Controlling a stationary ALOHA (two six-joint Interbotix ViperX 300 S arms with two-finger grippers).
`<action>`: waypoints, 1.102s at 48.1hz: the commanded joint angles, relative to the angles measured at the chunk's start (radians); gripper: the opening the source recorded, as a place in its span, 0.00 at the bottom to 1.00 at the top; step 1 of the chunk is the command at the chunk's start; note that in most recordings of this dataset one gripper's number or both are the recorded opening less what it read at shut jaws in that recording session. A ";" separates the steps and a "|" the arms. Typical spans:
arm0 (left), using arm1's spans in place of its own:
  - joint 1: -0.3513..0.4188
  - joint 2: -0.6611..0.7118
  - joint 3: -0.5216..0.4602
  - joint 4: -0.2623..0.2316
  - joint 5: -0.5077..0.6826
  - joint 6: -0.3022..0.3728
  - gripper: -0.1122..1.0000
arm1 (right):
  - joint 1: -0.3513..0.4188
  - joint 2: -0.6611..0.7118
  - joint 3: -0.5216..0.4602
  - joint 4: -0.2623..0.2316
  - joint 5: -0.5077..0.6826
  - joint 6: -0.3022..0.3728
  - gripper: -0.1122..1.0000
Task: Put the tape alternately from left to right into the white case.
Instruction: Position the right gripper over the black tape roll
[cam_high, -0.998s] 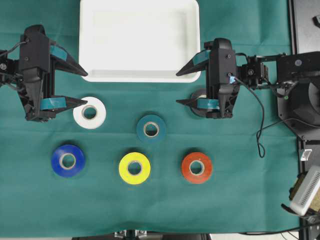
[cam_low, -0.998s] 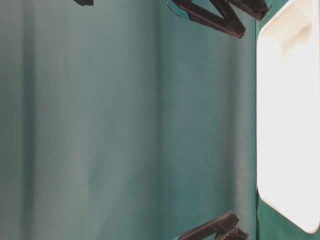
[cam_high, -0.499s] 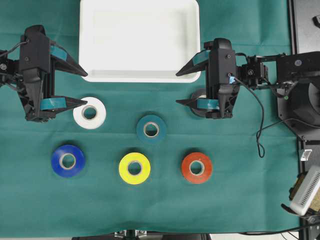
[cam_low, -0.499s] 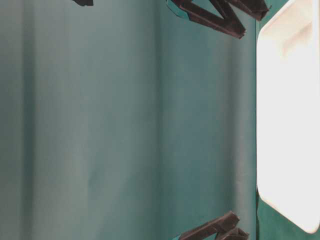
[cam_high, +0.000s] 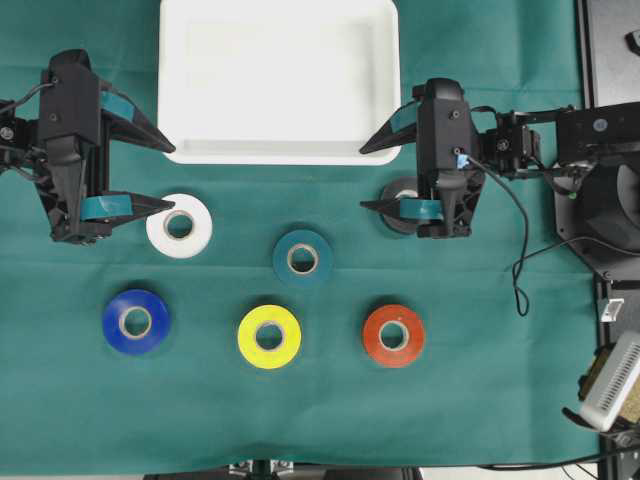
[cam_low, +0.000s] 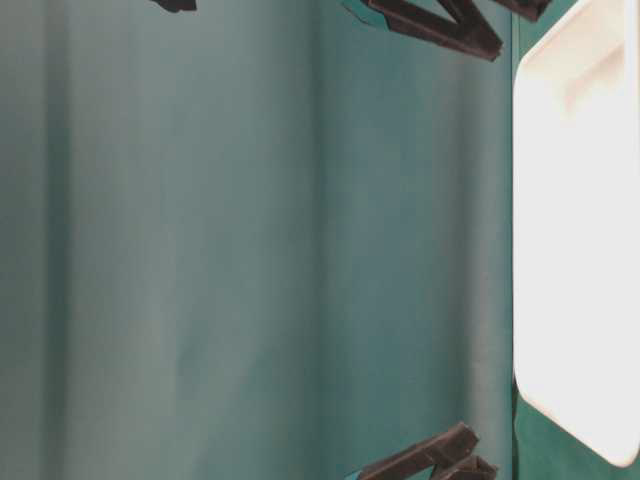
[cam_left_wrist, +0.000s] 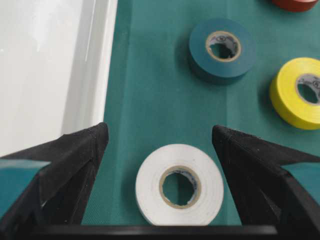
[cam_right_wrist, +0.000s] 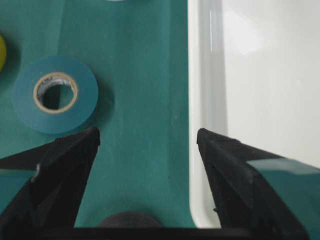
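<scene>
The white case lies at the top centre with nothing in it. On the green cloth lie rolls of tape: white, teal, blue, yellow and red-orange. A black roll is mostly hidden under my right gripper, which is open beside the case's right corner. My left gripper is open just left of the white roll. In the left wrist view the white roll sits low between the wide fingers. The right wrist view shows the case rim and the black roll's edge.
The green cloth covers the table. A black base with cables stands at the right edge, and a white device lies at the lower right. In the table-level view, dark finger parts show beside the case.
My right gripper has shifted slightly to the right, uncovering a bit more of the black roll. The left gripper and all the rolls have stayed put.
</scene>
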 joint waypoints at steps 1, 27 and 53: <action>-0.002 -0.008 -0.020 -0.002 -0.003 -0.002 0.63 | 0.012 -0.028 -0.008 0.000 0.014 0.002 0.85; -0.003 -0.008 -0.018 -0.002 -0.003 -0.003 0.63 | 0.080 -0.192 0.123 0.000 0.071 0.031 0.85; -0.003 -0.005 -0.018 -0.002 -0.009 -0.002 0.63 | 0.080 -0.272 0.201 0.000 0.091 0.031 0.85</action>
